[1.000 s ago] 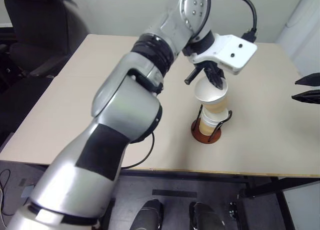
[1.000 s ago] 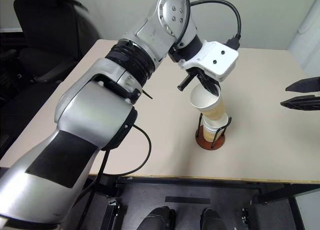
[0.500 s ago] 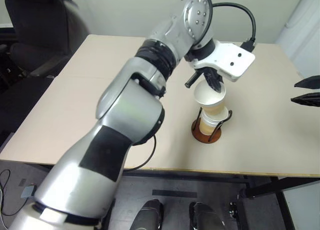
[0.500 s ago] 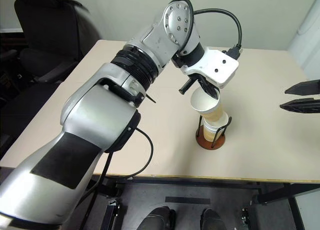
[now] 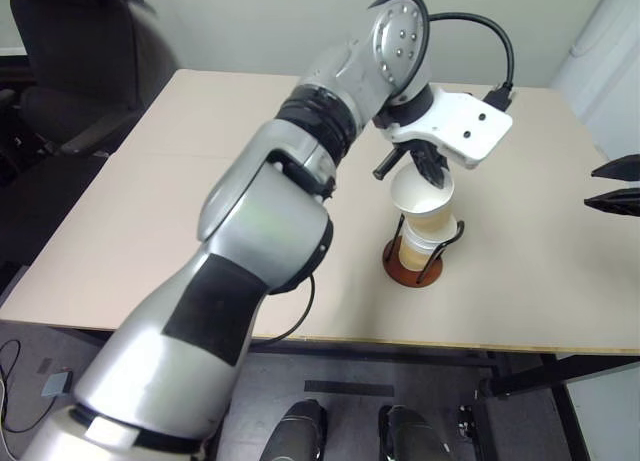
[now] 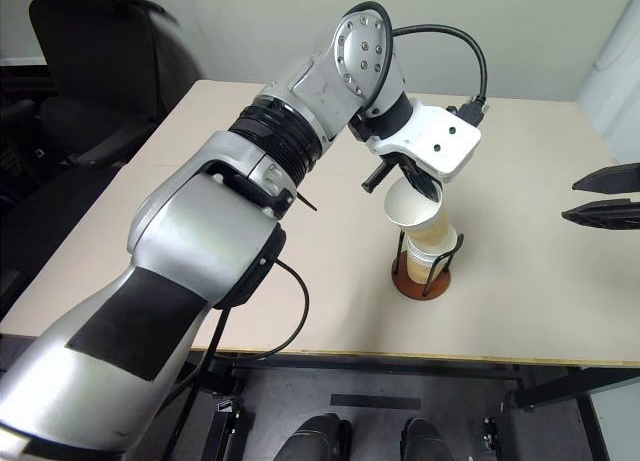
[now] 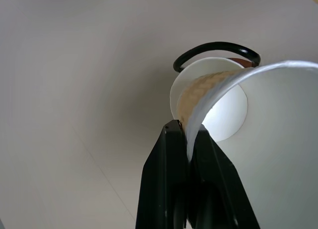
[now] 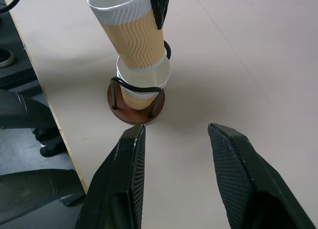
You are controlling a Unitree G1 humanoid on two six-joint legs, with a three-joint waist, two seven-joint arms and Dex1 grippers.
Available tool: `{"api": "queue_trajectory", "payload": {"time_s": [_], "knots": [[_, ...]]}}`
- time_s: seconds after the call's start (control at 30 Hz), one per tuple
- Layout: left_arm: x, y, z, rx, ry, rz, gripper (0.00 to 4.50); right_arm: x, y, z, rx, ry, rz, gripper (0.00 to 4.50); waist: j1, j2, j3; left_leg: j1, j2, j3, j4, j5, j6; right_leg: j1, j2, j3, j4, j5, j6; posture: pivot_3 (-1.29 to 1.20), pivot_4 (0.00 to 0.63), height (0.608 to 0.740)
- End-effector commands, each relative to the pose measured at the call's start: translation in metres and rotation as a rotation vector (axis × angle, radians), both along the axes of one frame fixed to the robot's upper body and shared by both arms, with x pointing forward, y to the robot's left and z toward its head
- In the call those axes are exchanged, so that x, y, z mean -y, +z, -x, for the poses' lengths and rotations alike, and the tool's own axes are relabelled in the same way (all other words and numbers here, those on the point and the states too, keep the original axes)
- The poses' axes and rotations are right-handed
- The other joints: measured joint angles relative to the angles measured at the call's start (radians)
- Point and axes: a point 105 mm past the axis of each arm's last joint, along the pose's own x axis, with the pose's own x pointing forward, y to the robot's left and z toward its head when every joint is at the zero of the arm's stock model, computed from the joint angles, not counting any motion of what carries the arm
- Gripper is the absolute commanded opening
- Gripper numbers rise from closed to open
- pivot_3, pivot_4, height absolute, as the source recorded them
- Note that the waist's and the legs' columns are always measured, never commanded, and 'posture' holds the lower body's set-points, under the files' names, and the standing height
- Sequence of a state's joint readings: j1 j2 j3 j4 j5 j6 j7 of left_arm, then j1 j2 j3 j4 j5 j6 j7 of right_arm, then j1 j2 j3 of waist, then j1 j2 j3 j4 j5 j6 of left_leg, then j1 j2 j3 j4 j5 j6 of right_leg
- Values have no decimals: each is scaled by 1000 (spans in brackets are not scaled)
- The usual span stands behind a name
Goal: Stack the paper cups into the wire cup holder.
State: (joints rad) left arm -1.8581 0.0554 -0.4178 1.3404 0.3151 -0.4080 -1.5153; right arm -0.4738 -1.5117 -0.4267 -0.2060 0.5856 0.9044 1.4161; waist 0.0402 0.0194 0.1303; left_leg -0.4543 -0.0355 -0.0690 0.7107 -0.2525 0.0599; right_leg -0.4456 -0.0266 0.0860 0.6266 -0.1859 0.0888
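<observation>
Reaching over the table (image 5: 150, 191), left gripper (image 5: 428, 173) pinching tilted cup (image 5: 425, 203)

Beige table (image 5: 150, 211); black office chair (image 5: 70, 51) beside far-left corner.

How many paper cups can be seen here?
2 plainly: one tilted cup pinched at its rim by the left gripper, entering a cup seated in the holder. More may be nested unseen.
</observation>
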Motion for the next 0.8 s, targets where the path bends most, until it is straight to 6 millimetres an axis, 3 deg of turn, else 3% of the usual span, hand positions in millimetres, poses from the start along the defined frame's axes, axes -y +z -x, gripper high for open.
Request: {"api": "queue_trajectory", "payload": {"time_s": [0.03,0.57,0.67,0.8], "knots": [[5,3,2,11,-14,26,20,-1,16,7,65,-10,24,1970,0,0,0,0,0,0,0,0,0,0,0,0,0,0,0,0,150,740],[10,-2,-1,32,2,28,20,-2,13,10,60,-19,26,1970,0,0,0,0,0,0,5,-1,2,2,0,0,0,1,1,0,150,740],[8,-3,-3,53,4,8,612,-1,13,10,57,-20,31,1970,0,0,0,0,0,0,5,-1,2,2,0,0,0,1,1,0,150,740],[7,-2,-2,55,-5,4,2028,0,12,10,55,-21,33,1970,0,0,0,0,0,0,5,-1,2,2,0,0,0,1,1,0,150,740]]}}
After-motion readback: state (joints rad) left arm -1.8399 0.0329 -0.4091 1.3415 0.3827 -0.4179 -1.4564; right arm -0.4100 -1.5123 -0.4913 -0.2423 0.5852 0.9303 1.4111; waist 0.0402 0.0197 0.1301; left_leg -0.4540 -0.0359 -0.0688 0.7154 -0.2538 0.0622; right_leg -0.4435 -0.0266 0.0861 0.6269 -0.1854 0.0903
